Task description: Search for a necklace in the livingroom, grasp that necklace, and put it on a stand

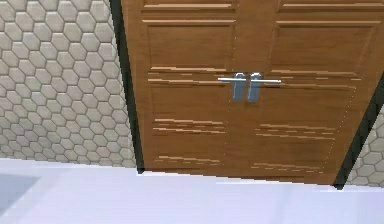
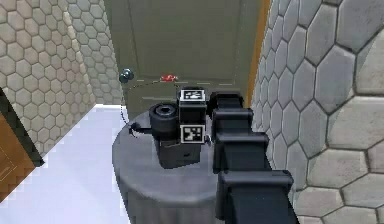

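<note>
I cannot tell whether the claw (image 2: 140, 123) holds anything. Far beyond it stands a grey door (image 2: 185, 40), with a small red thing (image 2: 168, 76) showing against it.

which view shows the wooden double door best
The forward view: the wooden double door faces the camera, with both panels and the two metal handles plain. The arm side view catches a brown strip, probably the door's edge, at its lower left.
</note>
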Controlling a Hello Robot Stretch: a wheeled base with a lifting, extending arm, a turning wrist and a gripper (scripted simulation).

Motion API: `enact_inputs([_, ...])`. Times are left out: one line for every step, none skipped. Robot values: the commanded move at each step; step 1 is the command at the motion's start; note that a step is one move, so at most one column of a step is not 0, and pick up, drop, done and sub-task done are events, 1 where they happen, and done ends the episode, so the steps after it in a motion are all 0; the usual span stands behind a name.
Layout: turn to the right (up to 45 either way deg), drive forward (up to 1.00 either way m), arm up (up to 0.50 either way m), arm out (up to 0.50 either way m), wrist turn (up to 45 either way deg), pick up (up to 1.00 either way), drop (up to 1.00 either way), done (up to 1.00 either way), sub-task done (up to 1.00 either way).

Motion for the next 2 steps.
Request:
enact_inputs([0.0, 0.00, 0.00, 0.00, -45.0, 0.00, 0.00, 0.00, 0.00])
enact_inputs([0.0, 0.00, 0.00, 0.00, -45.0, 0.00, 0.00, 0.00, 0.00])
